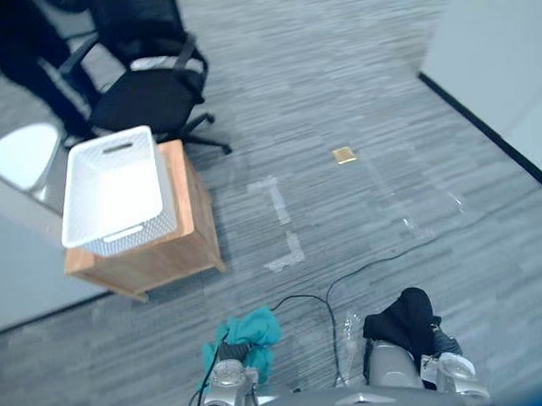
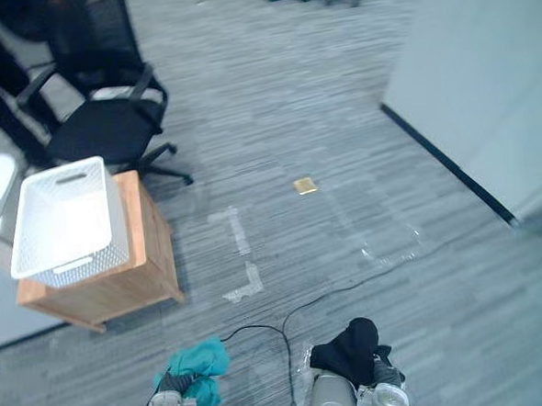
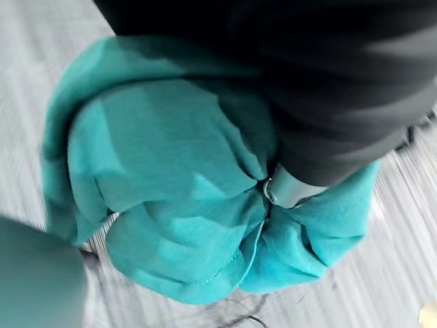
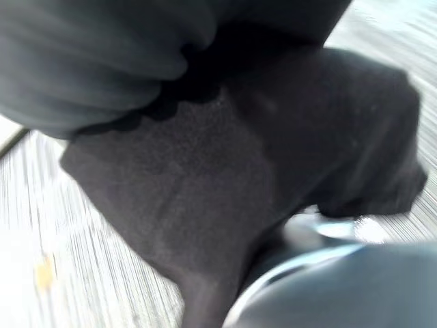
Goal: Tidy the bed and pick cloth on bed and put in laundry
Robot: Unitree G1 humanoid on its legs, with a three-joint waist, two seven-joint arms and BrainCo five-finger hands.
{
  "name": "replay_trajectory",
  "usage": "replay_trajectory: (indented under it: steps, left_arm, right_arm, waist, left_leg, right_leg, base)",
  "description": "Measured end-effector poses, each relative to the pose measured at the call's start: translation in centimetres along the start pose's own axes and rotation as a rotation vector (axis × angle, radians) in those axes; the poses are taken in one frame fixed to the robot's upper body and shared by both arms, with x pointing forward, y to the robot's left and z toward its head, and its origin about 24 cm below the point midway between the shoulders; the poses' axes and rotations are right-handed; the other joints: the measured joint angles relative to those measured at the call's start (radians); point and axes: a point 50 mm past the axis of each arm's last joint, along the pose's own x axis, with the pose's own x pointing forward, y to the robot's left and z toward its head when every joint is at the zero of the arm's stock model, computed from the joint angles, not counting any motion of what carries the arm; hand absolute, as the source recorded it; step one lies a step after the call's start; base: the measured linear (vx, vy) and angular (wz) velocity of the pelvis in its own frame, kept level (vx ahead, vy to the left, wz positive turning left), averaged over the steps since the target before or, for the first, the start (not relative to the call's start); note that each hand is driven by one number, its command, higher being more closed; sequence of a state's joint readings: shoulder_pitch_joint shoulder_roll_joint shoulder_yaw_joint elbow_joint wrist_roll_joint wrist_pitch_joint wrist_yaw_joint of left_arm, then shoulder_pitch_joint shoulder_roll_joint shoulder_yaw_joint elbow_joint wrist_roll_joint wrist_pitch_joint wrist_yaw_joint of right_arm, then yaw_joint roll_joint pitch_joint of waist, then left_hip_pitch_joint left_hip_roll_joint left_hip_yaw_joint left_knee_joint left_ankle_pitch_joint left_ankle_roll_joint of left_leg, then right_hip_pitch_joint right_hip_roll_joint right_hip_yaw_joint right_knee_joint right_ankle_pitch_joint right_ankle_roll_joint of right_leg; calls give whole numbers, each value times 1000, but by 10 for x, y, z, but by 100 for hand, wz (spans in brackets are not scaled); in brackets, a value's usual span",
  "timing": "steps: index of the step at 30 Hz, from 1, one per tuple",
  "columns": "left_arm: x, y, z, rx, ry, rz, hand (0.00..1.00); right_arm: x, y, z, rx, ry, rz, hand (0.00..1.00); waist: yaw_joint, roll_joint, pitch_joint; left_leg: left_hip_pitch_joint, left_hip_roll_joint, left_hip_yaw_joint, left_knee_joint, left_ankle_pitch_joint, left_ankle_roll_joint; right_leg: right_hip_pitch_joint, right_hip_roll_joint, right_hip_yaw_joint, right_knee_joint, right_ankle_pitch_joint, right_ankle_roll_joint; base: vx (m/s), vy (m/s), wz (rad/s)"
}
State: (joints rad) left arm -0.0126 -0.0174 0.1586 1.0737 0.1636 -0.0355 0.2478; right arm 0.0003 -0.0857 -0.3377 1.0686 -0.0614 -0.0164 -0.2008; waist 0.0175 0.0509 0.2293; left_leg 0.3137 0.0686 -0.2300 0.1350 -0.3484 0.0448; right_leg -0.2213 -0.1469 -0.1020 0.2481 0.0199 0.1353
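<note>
Here, bunched teal cloth (image 3: 171, 171) clenched in left hand (image 3: 290, 193); black cloth (image 4: 225, 178) covers right hand (image 4: 95, 61), grip unclear.

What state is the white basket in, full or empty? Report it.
Empty: the white basket on the wooden cabinet shows only its bare white floor, no cloth inside.

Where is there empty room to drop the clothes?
The white basket on the wooden cabinet is empty inside. The carpet between cabinet and wall is bare but for tape marks and a small yellow thing. It is crowded behind the basket: a chair and a person's legs.
</note>
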Motion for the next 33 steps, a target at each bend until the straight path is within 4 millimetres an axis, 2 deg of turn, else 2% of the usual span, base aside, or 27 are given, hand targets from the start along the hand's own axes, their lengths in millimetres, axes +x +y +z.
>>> replay_trajectory:
  steps: [1,3,4,6,7,8,9,10,12,13,14,15,16,17,18,19,20,22,24,25,26,27,28,29,30,31,33]
  left_arm:
    - [-1,-2,0,-16,0,-3,100]
    - [-2,0,-5,-51,13,11,100]
    - [-2,1,-9,-64,22,18,100]
    - [-4,2,-11,-139,28,41,100]
    - [-3,8,-10,-202,32,72,100]
    - [-2,11,-8,-221,28,84,100]
    - [-1,16,-6,-256,21,103,100]
    - [-1,17,-4,-266,13,106,100]
    - [0,18,-1,-279,2,106,100]
    - [0,17,5,-266,-25,95,100]
    - [0,16,7,-265,-35,91,100]
    - [0,17,10,-266,-46,89,100]
    - [1,16,12,-248,-55,81,100]
    - [0,15,12,-232,-56,75,100]
    - [1,19,13,-219,-66,76,100]
    - [2,22,13,-198,-70,78,100]
    - [3,27,14,-181,-79,80,100]
    - [4,28,16,-184,-82,80,100]
    - [4,34,11,-175,-62,92,100]
    - [4,35,8,-172,-55,96,100]
    - [4,38,3,-162,-36,101,100]
    - [3,40,-3,-138,-12,100,100]
    - [3,42,-8,-103,4,97,100]
    - [3,44,-11,-81,13,95,100]
    - [3,45,-19,-58,49,93,100]
    - [1,46,-25,-50,71,92,100]
    - [-3,46,-40,-2,114,82,100]
  right_arm:
    - [1,0,2,1,-6,-3,100]
    - [0,-1,-2,-8,13,0,100]
    - [0,-1,-3,-17,16,2,100]
    - [0,0,-3,-45,7,11,100]
    - [-1,-1,-3,-46,3,8,100]
    - [-1,-1,-3,-50,2,9,100]
    - [-1,0,-4,-64,-1,15,100]
    - [-2,0,-6,-73,4,19,100]
    - [-3,6,-10,-93,13,37,100]
    - [-3,9,-9,-114,16,51,100]
    - [-3,11,-8,-122,20,55,100]
    - [-2,12,-9,-138,28,62,100]
    - [-2,12,-9,-139,26,62,100]
    - [-3,11,-10,-140,28,60,100]
    - [-3,12,-12,-142,40,62,100]
    - [-4,17,-14,-146,47,75,100]
    - [-6,23,-14,-147,46,92,100]
    - [-7,31,-11,-139,44,111,100]
    - [-9,41,-11,-127,43,142,100]
    - [-10,42,-13,-126,46,146,100]
    - [-11,42,-16,-123,54,147,100]
    - [-12,37,-22,-124,64,138,100]
    - [-11,36,-19,-114,53,134,100]
    - [-10,35,-16,-116,43,133,100]
    - [-9,34,-11,-113,19,135,100]
    - [-9,34,-7,-110,2,135,100]
    - [-8,33,1,-102,-38,130,100]
  waist:
    - [13,4,-1]
    - [19,-2,-1]
    - [17,-4,-6]
    - [15,13,-14]
    - [12,25,-10]
    - [14,26,-7]
    - [33,22,6]
    - [38,26,8]
    - [44,6,6]
    - [46,2,3]
    - [49,2,4]
    - [51,-1,5]
    - [51,-3,7]
    - [51,1,4]
    - [58,-19,4]
    - [53,-43,-8]
    - [51,-64,-10]
    - [63,-66,-10]
    - [85,-72,-16]
    - [85,-72,-19]
    - [80,-73,-21]
    - [69,-72,-29]
    - [51,-81,-36]
    - [47,-81,-31]
    - [38,-73,-28]
    - [31,-68,-25]
    - [2,-50,-18]
  left_leg:
    - [-3,6,0,1,24,-8]
    - [25,26,-16,46,94,-49]
    - [18,32,-26,73,100,-56]
    - [-80,38,-51,312,114,-80]
    - [-225,55,-22,588,234,-155]
    - [-269,75,13,676,321,-168]
    - [-336,143,103,828,356,-157]
    - [-362,171,158,888,329,-142]
    - [-440,203,307,964,231,-129]
    - [-509,191,396,920,162,-129]
    - [-533,182,429,876,132,-129]
    - [-570,144,487,738,99,-117]
    - [-579,98,546,531,113,-92]
    - [-575,73,582,405,166,-69]
    - [-562,25,606,286,263,53]
    - [-539,-17,604,231,280,62]
    - [-528,-60,580,165,305,76]
    - [-527,-72,564,150,306,83]
    - [-457,-93,564,92,305,83]
    - [-432,-103,560,69,305,83]
    - [-369,-129,542,12,301,80]
    - [-315,-142,508,-42,278,78]
    - [-274,-158,479,-69,266,88]
    - [-257,-161,468,-69,256,87]
    - [-221,-161,438,-66,240,86]
    - [-198,-158,429,-67,233,84]
    - [-112,-135,371,-94,223,75]
  right_leg:
    - [-12,6,5,39,-18,-16]
    - [-32,2,0,235,-148,-58]
    - [-28,6,-7,256,-173,-60]
    - [32,20,-65,237,-260,-83]
    - [102,49,-110,179,-272,-98]
    - [144,64,-122,144,-271,-108]
    - [237,89,-147,72,-268,-126]
    - [282,96,-152,41,-266,-129]
    - [391,89,-176,-53,-266,-128]
    - [455,72,-196,-105,-260,-116]
    - [470,62,-200,-116,-258,-113]
    - [495,37,-220,-131,-261,-100]
    - [526,19,-244,-139,-269,-73]
    - [541,19,-251,-140,-277,-60]
    - [571,3,-258,-146,-296,-29]
    - [580,-20,-266,-150,-289,-27]
    - [575,-31,-263,-156,-244,-32]
    - [583,-17,-238,-171,-159,-25]
    - [604,-16,-188,-145,-53,8]
    - [601,-19,-179,-110,-41,9]
    - [571,-37,-158,21,-32,19]
    - [502,-60,-140,216,1,23]
    - [408,-85,-95,432,81,15]
    - [357,-97,-73,545,67,9]
    - [268,-118,-74,716,11,-20]
    - [234,-126,-86,771,-27,-32]
    - [148,-132,-133,771,-177,-40]
  base:
    - [473,-343,38]
    - [411,-315,31]
    - [371,-270,45]
    - [291,-225,55]
    - [190,-152,63]
    - [190,-119,57]
    - [138,-45,25]
    - [138,1,28]
    - [33,87,30]
    - [-60,123,24]
    - [-122,163,25]
    - [-2,158,30]
    - [109,148,38]
    - [370,187,56]
    - [403,134,64]
    - [502,158,92]
    - [485,105,97]
    - [387,147,69]
    - [337,165,37]
    - [373,164,38]
    - [351,122,55]
    - [346,131,78]
    - [203,80,71]
    - [85,61,63]
    - [16,20,45]
    - [-19,-20,64]
    - [84,-41,81]
